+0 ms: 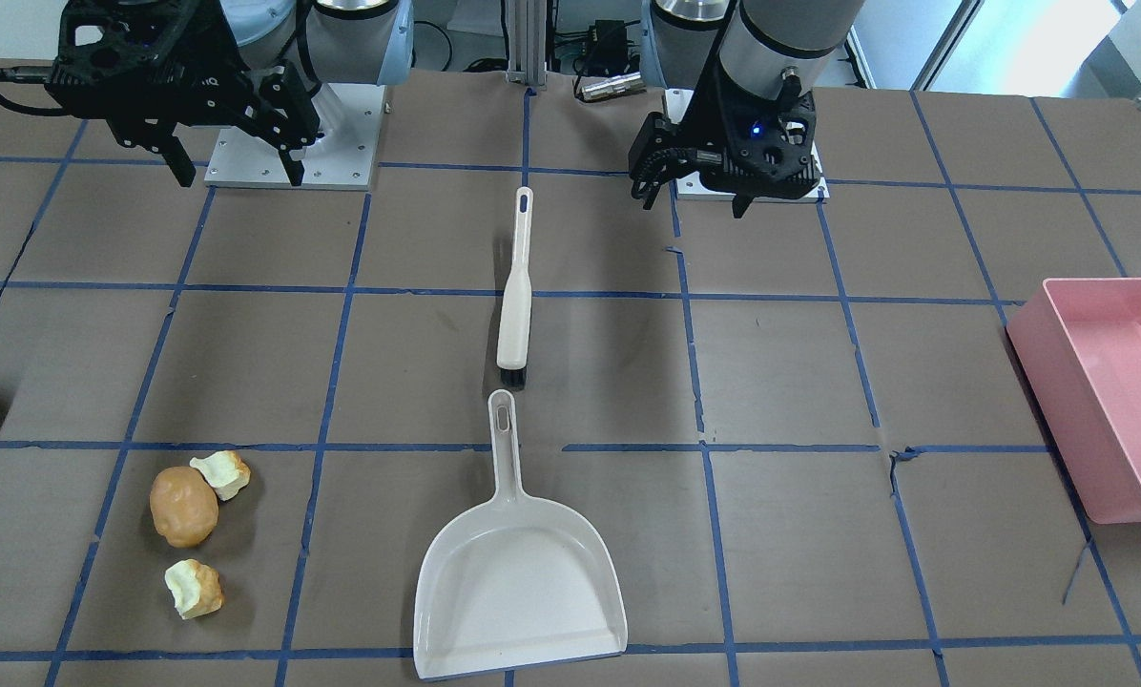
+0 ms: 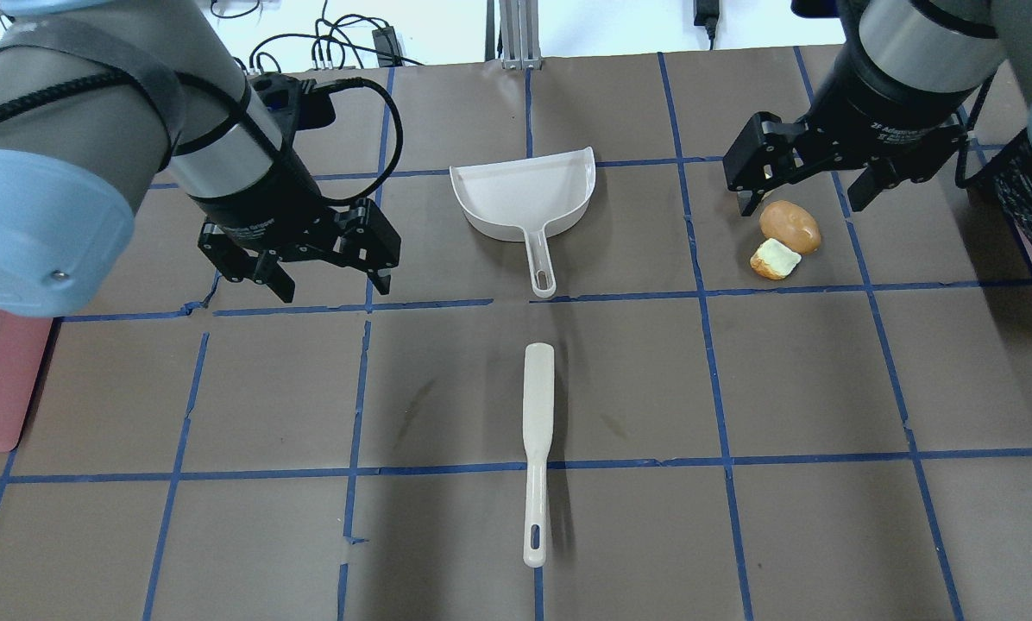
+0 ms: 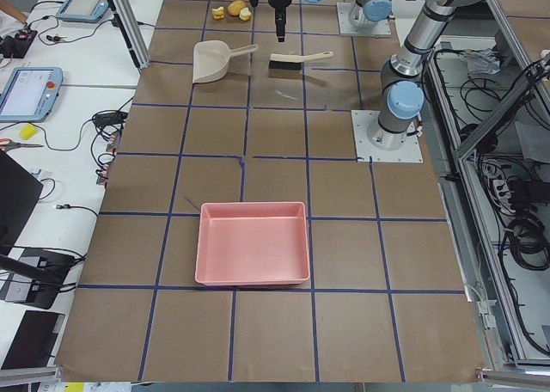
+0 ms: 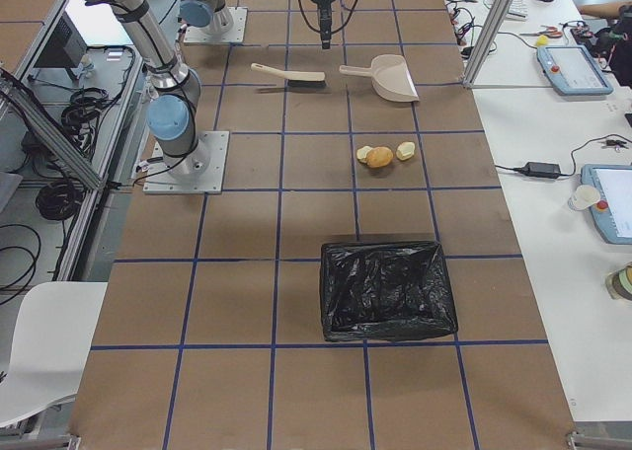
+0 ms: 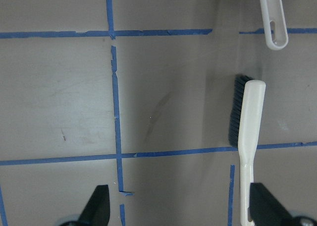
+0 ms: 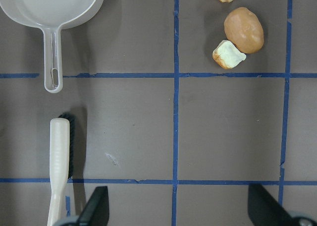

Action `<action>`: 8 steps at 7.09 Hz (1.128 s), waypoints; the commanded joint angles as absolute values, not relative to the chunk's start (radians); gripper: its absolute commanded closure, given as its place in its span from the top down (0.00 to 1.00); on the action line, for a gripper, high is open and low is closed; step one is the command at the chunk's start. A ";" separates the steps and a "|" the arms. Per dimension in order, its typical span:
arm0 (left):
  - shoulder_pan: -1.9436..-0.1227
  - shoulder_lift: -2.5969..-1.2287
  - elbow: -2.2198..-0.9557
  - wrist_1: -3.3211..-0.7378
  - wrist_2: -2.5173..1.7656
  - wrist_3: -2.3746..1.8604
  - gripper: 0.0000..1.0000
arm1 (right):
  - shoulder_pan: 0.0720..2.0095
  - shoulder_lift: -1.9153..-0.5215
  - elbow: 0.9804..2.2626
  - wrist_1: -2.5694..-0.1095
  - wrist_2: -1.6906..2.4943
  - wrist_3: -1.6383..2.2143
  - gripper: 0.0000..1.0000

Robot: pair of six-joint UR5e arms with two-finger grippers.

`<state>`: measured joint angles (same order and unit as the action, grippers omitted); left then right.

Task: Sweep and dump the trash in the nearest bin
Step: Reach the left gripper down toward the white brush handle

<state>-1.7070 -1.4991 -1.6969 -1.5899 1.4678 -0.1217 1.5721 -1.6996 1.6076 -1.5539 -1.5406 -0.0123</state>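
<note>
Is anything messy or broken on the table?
Yes. Food scraps lie loose on the table: an orange-brown lump, one pale bitten chunk against it, and a second chunk nearby. The blue tape is torn and ragged at one crossing.

dustpan (image 1: 518, 592) beyond brush (image 1: 513, 315) | trash (image 1: 184, 506) to its right | bin (image 1: 1133, 410) seemingly far left

1. A pink bin (image 3: 251, 277) sits open toward the counter's left end.
2. Blue tape lines (image 2: 619, 296) cross the brown counter in a grid.
3. A white chair (image 4: 44, 356) stands off a right-end corner, on the side away from the benches.
4. A handheld screen (image 3: 30, 91) lies on a white bench beyond the operators' edge.
5. Black cables (image 2: 335, 52) trail past that same edge.
</note>
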 commanded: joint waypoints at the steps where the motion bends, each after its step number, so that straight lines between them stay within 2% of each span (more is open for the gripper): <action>1: -1.822 -1.497 -1.841 -1.413 1.470 -0.156 0.96 | 1.572 -1.700 1.608 -1.554 -1.540 -0.012 1.00; 2: -1.865 -1.485 -1.971 -1.199 1.470 -0.208 1.00 | 1.572 -1.700 1.608 -1.554 -1.542 -0.012 1.00; 3: -1.897 -1.491 -2.041 -1.077 1.468 -0.323 1.00 | 1.572 -1.700 1.608 -1.554 -1.542 -0.012 1.00; 8: -2.066 -1.499 -2.103 -1.065 1.470 -0.442 1.00 | 1.574 -1.700 1.611 -1.555 -1.539 -0.014 1.00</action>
